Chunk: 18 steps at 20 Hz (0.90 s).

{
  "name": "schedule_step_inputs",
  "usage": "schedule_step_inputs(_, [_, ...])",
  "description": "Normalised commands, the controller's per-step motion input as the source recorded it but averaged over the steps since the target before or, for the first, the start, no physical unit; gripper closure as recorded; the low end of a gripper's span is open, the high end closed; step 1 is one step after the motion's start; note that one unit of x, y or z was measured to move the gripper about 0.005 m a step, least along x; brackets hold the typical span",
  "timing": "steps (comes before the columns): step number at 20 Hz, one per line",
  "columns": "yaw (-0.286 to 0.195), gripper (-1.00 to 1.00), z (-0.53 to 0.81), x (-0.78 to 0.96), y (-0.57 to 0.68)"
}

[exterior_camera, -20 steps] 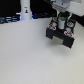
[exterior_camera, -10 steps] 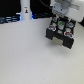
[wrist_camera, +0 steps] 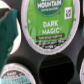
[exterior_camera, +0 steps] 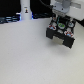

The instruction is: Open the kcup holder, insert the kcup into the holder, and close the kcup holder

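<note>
Evidently the tool is held directly over the pulled-out tray of the kcup holder with the kcup already lowered into a round slot. The green-topped kcup is seen right beneath the tool, in one of the tray's slots. Whether the tool is gripping it or spread cannot be told.

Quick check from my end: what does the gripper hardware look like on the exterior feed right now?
The gripper hangs from a boxy white housing with a light grey face. Two dark fingers extend below it, over the black kcup holder. No cables or markings are readable at this resolution, and the wrist view shows a dark teal gripper finger at its left edge.
</note>
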Motion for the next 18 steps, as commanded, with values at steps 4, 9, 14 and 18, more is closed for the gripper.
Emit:
schedule_step_inputs(4, [0.113,-1.00,0.37,0.26,-0.05])
schedule_step_inputs(9, [0.109,-1.00,0.46,0.39,-0.24])
schedule_step_inputs(14, [0.075,-1.00,0.48,0.48,-0.35])
schedule_step_inputs(18, [0.015,-1.00,0.33,0.64,-0.49])
